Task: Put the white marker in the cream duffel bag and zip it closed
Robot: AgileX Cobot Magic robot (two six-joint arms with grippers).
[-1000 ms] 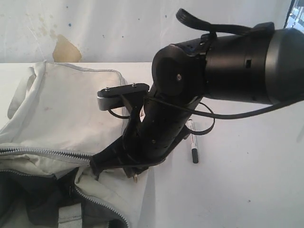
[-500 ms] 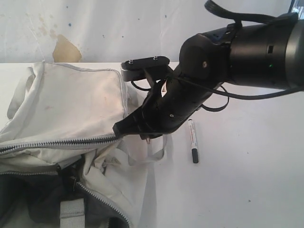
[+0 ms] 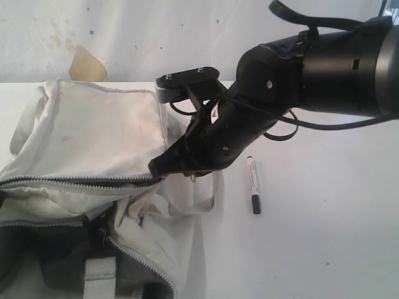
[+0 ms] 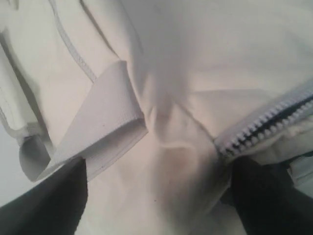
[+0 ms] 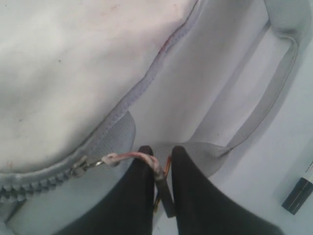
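The cream duffel bag (image 3: 93, 137) lies on the left of the white table (image 3: 324, 237), its mouth gaping onto dark lining (image 3: 50, 255). The white marker (image 3: 252, 179) lies on the table to the right of the bag, black cap toward the front. My right gripper (image 3: 161, 167) reaches across to the bag's right end. In the right wrist view that gripper (image 5: 162, 152) is shut on the pinkish zipper pull (image 5: 127, 156), with the marker's cap (image 5: 298, 195) at the frame edge. My left gripper (image 4: 159, 166) is open just above bag fabric (image 4: 220, 58), beside zipper teeth (image 4: 264, 120).
A loose grey webbing strap (image 3: 199, 202) loops out from the bag's right end toward the marker. A stained white wall (image 3: 87, 65) rises behind the table. The right arm's thick black body (image 3: 336, 68) hangs over the table's far right.
The right gripper has moved away and to the right along the bag with the zipper pull, drawing the upper zipper track straight. The marker has stayed put.
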